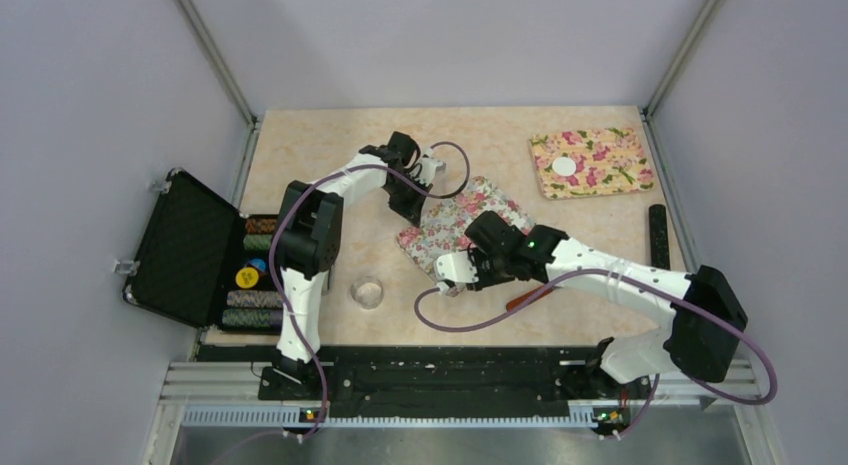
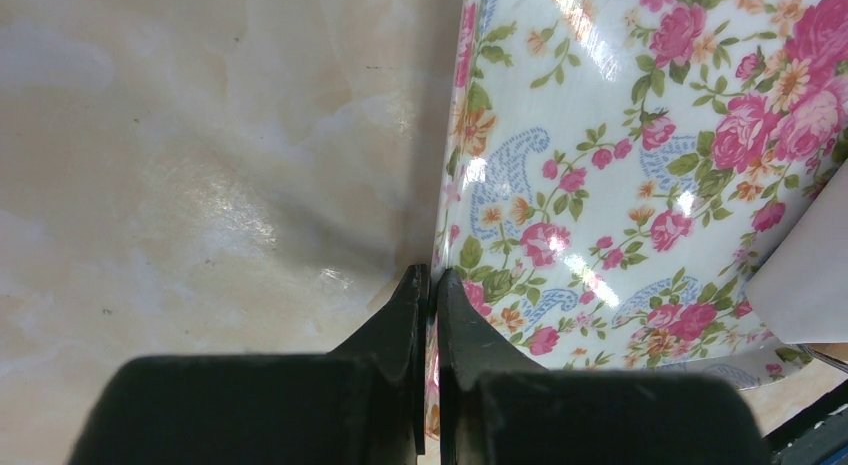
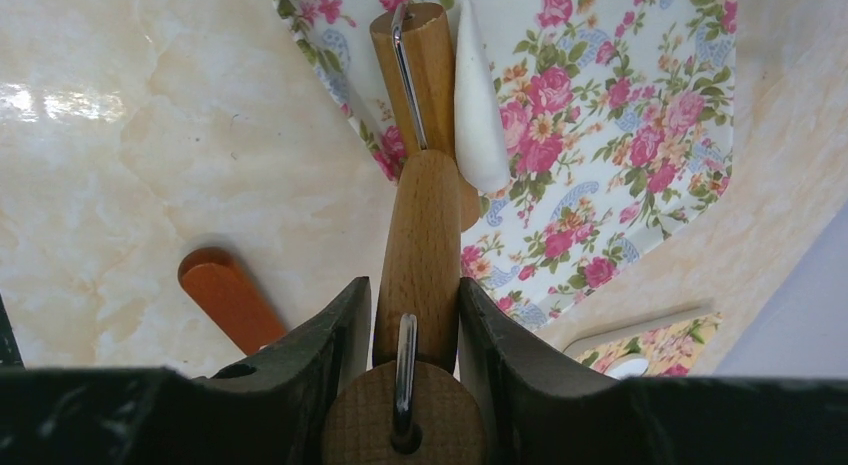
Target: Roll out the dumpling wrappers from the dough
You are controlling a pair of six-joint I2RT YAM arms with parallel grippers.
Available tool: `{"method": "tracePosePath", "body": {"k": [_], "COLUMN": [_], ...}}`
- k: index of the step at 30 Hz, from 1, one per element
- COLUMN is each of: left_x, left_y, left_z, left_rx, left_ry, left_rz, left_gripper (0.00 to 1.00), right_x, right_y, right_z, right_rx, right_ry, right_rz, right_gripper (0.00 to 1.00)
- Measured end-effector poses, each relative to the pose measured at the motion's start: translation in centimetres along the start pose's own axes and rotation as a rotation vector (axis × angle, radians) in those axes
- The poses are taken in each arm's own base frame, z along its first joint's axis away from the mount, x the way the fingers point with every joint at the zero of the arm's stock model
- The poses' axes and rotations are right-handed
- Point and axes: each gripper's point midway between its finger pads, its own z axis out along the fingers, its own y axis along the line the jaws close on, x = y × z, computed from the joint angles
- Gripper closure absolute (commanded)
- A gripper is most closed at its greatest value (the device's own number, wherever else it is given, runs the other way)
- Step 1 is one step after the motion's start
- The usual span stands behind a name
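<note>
My left gripper (image 1: 412, 197) is shut on the left edge of a floral mat (image 1: 455, 223). In the left wrist view the jaws (image 2: 433, 277) pinch the mat (image 2: 620, 165), whose edge curls up. My right gripper (image 1: 452, 273) is shut on the handle of a wooden rolling pin (image 3: 420, 235), which points out over the same mat (image 3: 600, 135). A white piece of dough (image 3: 478, 105), seen edge-on and flattened, sits against the pin's far end. My right arm hides it in the top view. One dumpling wrapper (image 1: 565, 166) lies on a second floral mat (image 1: 600, 175) at the back right.
A small clear glass bowl (image 1: 367, 292) stands near the front, left of centre. An open black case (image 1: 190, 250) with stacked chips sits at the left edge. An orange-handled tool (image 1: 525, 297) lies under my right arm. A black bar (image 1: 657, 235) lies at the right edge.
</note>
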Motion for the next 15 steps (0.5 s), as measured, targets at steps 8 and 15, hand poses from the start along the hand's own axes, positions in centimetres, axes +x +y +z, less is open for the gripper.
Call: {"method": "tracePosePath", "body": {"k": [8,15], "left_x": [0.0,-0.1], "left_y": [0.0,0.5], "left_z": [0.0,-0.1], "left_rx": [-0.002,-0.013], "left_ry": [0.001,-0.005], "left_rz": [0.001,-0.009], "left_gripper": [1.0,1.0], "right_x": [0.8,0.9], "right_y": [-1.6,-4.8], "right_z": [0.5,2.0], "right_rx": [0.045,0.161], "right_ry": [0.015,0.083], "right_rz": [0.084,0.152], "right_gripper": [1.0,1.0]}}
